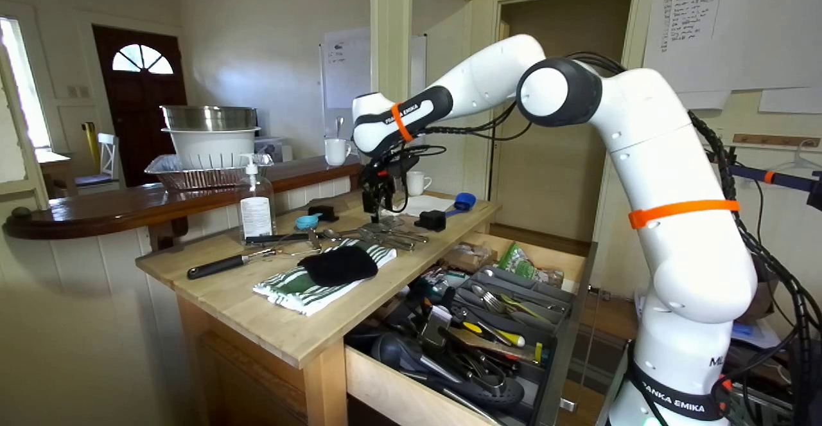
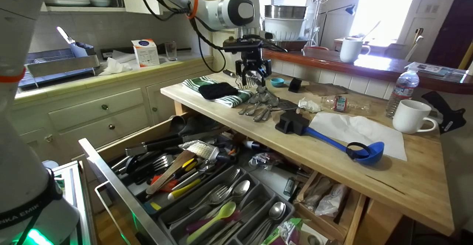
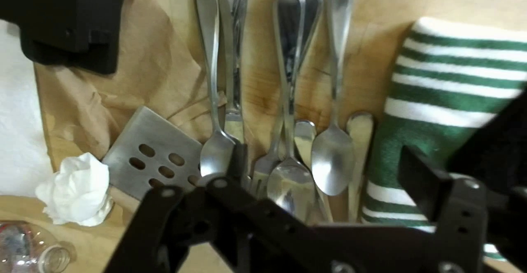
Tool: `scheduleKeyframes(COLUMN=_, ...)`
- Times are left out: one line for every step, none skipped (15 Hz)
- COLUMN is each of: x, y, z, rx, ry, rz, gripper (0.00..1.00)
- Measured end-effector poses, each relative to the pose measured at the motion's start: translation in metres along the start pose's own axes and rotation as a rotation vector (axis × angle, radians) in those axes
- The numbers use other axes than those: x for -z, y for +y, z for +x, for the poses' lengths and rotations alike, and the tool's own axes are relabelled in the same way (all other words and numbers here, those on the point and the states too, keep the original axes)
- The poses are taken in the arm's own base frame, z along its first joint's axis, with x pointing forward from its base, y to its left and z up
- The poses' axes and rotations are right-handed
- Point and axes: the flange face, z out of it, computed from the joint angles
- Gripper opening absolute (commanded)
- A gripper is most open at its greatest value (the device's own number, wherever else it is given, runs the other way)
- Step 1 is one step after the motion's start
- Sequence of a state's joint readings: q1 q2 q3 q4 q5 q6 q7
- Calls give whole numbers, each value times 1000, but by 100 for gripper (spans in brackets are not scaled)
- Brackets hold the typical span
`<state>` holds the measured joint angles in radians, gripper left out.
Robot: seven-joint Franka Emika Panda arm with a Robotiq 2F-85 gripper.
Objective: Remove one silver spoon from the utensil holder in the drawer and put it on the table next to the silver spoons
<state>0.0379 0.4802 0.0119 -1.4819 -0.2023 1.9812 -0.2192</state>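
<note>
The utensil holder (image 2: 271,194) is a grey divided tray with mixed cutlery in the open drawer (image 1: 411,384). Silver spoons (image 2: 276,211) lie in one of its compartments. On the table (image 2: 314,153), several silver spoons, forks and knives lie in a loose pile. In the wrist view, a silver spoon (image 3: 333,162) and another spoon (image 3: 290,182) show between the fingers, and a third spoon (image 3: 215,153) lies by the left finger. My gripper (image 3: 329,166) is open and empty above this pile. It also shows pointing down over the table in both exterior views (image 1: 377,211) (image 2: 253,78).
A green-striped towel (image 3: 444,112) with a black cloth lies beside the pile. A slotted spatula (image 3: 158,153), crumpled tissue (image 3: 76,190) and black block (image 2: 293,122) lie on the other side. A blue ladle (image 2: 369,155), mug (image 2: 412,115) and soap bottle (image 1: 256,207) stand on the table.
</note>
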Motion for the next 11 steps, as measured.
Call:
scheduleKeyframes(x=21, y=-5, z=-10, rx=-16, ry=-4, rz=3, gripper=100)
scheduleKeyframes(x=41, y=-8, z=-21, rx=-36, ry=-2, rz=4, gripper=100)
scheduleKeyframes(x=62, y=-11, z=-35, rx=-62, ry=0, rz=6, gripper=100)
scheduleKeyframes(x=79, y=-12, z=-50, rx=-92, ry=0, rz=6, gripper=100)
scheduleKeyframes(x=96, y=-12, z=-65, rx=-133, ry=11, rz=1, gripper=100)
scheduleKeyframes(x=109, y=-10, z=-81, rx=-180, ry=20, rz=-3, gripper=100)
scheduleKeyframes(x=118, y=-7, z=-100, rx=-229, ry=18, rz=-11, gripper=100)
scheduleKeyframes(x=125, y=-1, z=-119, rx=-280, ry=8, rz=-21, gripper=100)
scheduleKeyframes(x=129, y=5, z=-136, rx=-314, ry=5, rz=-26, gripper=100)
scheduleKeyframes(x=131, y=10, z=-149, rx=-333, ry=3, rz=-27, gripper=100)
scheduleKeyframes(x=131, y=12, z=-156, rx=-345, ry=0, rz=-26, gripper=100)
